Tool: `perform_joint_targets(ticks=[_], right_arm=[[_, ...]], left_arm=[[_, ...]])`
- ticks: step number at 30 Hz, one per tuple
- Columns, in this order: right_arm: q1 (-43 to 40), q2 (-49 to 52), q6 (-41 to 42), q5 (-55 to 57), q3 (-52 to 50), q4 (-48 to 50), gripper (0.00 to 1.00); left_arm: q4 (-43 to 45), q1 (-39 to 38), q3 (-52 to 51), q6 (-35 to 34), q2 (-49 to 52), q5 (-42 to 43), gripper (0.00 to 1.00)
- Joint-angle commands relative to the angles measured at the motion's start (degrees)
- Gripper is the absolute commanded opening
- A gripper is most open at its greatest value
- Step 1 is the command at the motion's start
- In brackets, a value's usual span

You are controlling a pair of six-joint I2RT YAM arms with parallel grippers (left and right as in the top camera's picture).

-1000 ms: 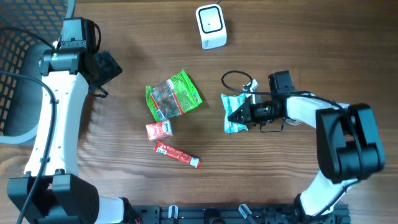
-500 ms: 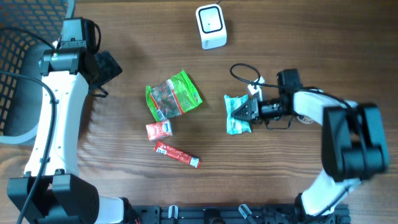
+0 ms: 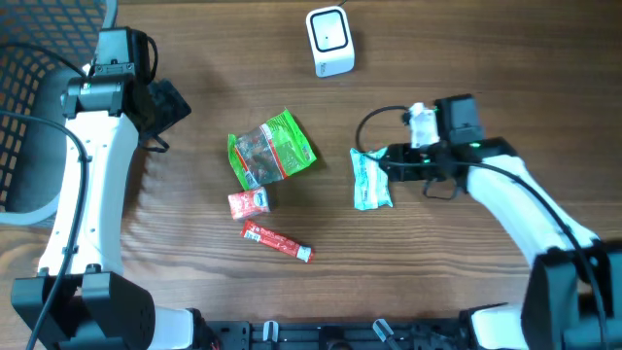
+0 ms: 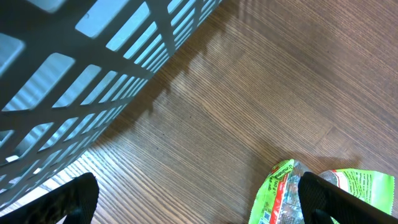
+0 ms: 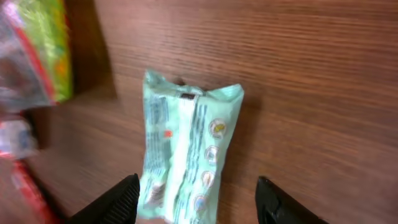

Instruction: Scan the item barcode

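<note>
Mint-green packet (image 5: 186,149) loose below the part-open right gripper (image 5: 198,190)

White arms (image 3: 83,194), black joints (image 3: 121,51), black cables (image 3: 362,128)

the right gripper (image 3: 389,161) has let go of the mint-green packet (image 3: 369,183): its jaws now stand parted and it has drawn back toward 2 o'clock. the packet lies free, hardly turned.
</note>
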Motion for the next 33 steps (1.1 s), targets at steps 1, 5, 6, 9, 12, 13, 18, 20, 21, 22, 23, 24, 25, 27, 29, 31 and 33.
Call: perform_joint_targets(ticks=[1,5,6,9,12,13,18,20,21,22,23,24,25,27,29,31,33], right_arm=[[5.2,5.1,-1.2,9.6,0.0,5.1,0.6],[7.3,10.9,-1.3,13.2,0.0,11.3,0.6],[7.3,11.9,-1.2,13.3,0.0,11.0,0.58],[6.1,9.5,11.2,13.9,0.0,4.5,0.42],[6.1,4.4,22.0,13.6,0.0,-3.3,0.45],[6.1,2.6,23.4,12.3,0.0,-5.5,0.46],[6.1,-1.5,23.7,10.7,0.0,-15.1,0.59],[6.2,-1.3,22.7,10.6,-0.4,-19.3,0.49],[6.4,-1.3,22.7,10.6,-1.7,-20.2,0.4],[6.7,-1.3,22.8,10.6,-2.7,-20.1,0.34],[7.1,-1.3,22.8,10.6,-4.2,-19.5,0.25],[7.6,-1.3,23.1,10.6,-5.5,-18.6,0.25],[8.2,-1.3,23.8,10.6,-6.3,-17.5,0.25],[9.5,-1.3,24.4,9.1,-6.9,-15.8,0.25],[10.6,-1.3,24.3,5.9,-6.9,-14.1,0.25],[11.7,-1.3,24.4,2.8,-6.9,-11.7,0.25],[12.3,-1.3,24.3,2.8,-6.9,-10.6,0.25]], left_arm=[[0.0,0.4,0.5,0.3,-0.4,-0.5,1.0],[0.0,0.4,0.5,0.3,-0.4,-0.5,1.0],[0.0,0.4,0.5,0.3,-0.4,-0.5,1.0],[0.0,0.4,0.5,0.3,-0.4,-0.5,1.0],[0.0,0.4,0.5,0.3,-0.4,-0.5,1.0],[0.0,0.4,0.5,0.3,-0.4,-0.5,1.0],[0.0,0.4,0.5,0.3,-0.4,-0.5,1.0],[0.0,0.4,0.5,0.3,-0.4,-0.5,1.0],[0.0,0.4,0.5,0.3,-0.4,-0.5,1.0],[0.0,0.4,0.5,0.3,-0.4,-0.5,1.0],[0.0,0.4,0.5,0.3,-0.4,-0.5,1.0],[0.0,0.4,0.5,0.3,-0.4,-0.5,1.0],[0.0,0.4,0.5,0.3,-0.4,-0.5,1.0],[0.0,0.4,0.5,0.3,-0.4,-0.5,1.0],[0.0,0.4,0.5,0.3,-0.4,-0.5,1.0],[0.0,0.4,0.5,0.3,-0.4,-0.5,1.0],[0.0,0.4,0.5,0.3,-0.4,-0.5,1.0]])
